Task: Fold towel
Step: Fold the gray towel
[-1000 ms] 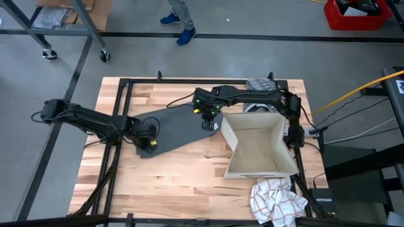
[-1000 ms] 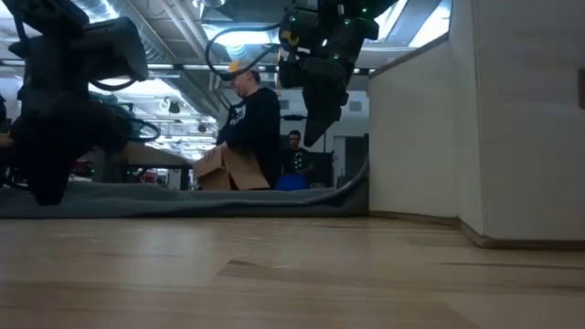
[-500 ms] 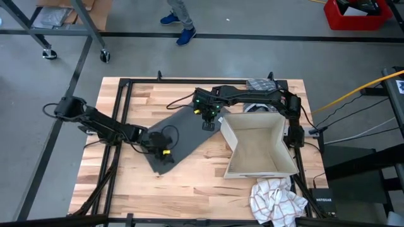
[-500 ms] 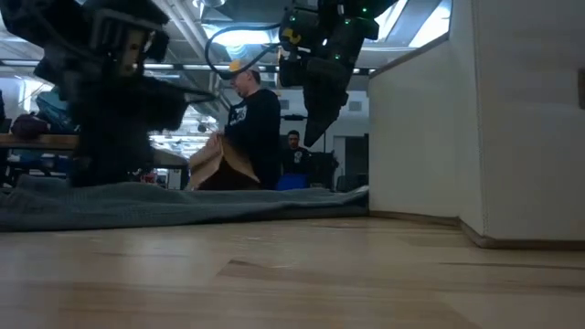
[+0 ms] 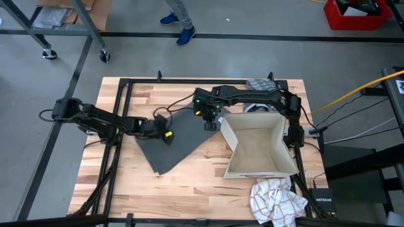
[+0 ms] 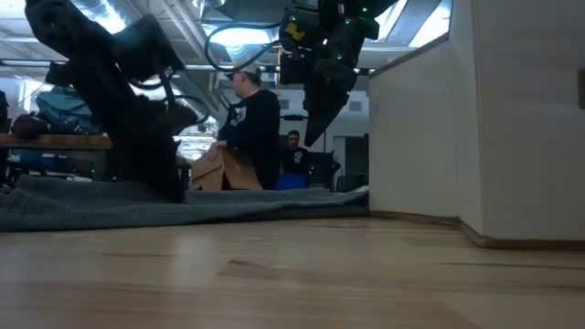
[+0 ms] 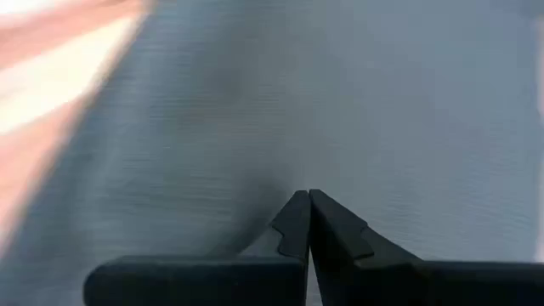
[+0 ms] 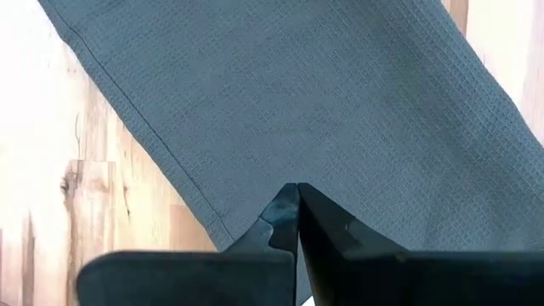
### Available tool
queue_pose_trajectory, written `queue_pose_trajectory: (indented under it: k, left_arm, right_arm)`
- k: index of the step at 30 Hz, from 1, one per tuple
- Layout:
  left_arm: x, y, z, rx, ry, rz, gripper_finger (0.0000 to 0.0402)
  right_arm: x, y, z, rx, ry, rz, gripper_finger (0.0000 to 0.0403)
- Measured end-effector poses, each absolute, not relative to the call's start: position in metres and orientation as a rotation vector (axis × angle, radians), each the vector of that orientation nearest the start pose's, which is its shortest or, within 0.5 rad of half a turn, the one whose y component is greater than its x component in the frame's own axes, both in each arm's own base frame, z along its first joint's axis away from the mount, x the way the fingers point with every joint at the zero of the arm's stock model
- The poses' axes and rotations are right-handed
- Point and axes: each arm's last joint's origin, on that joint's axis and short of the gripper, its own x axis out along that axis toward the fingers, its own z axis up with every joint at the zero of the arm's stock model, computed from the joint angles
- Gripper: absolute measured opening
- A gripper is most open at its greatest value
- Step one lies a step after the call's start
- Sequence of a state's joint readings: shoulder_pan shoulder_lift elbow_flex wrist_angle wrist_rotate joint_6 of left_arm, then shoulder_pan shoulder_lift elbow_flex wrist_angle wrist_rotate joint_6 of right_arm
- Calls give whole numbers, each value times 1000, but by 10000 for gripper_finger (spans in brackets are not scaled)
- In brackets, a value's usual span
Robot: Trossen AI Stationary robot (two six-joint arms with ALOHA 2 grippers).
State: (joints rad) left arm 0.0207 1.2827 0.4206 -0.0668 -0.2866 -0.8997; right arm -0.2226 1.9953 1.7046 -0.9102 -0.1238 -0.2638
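On the tabletop your grey towel lay flat beside the cardboard box. It looked light and limp, best taken at a corner or hem. Your left hand was pressed together low over its middle; your right hand hung shut above its far end.

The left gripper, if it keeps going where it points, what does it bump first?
Most likely the towel. The left gripper is shut, and the left wrist view shows grey cloth filling nearly everything ahead of its tips. How near it is, I can't tell.
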Motion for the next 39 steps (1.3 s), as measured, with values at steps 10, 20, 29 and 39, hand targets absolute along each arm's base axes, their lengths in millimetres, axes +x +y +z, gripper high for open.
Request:
queue_pose_trajectory:
  k: [10, 20, 29, 39]
  left_arm:
    - [192, 15, 124, -774, 960, 655, 1]
    - [204, -31, 131, -1122, 1027, 285, 1]
    - [225, -31, 155, -918, 573, 283, 0]
    - [225, 22, 139, -678, 543, 634, 1]
  right_arm:
    - [406, -88, 241, -28, 1184, 72, 14]
    - [406, -88, 242, -31, 1183, 74, 14]
    - [406, -88, 242, -121, 1178, 135, 14]
    - [407, -86, 243, -103, 1139, 210, 14]
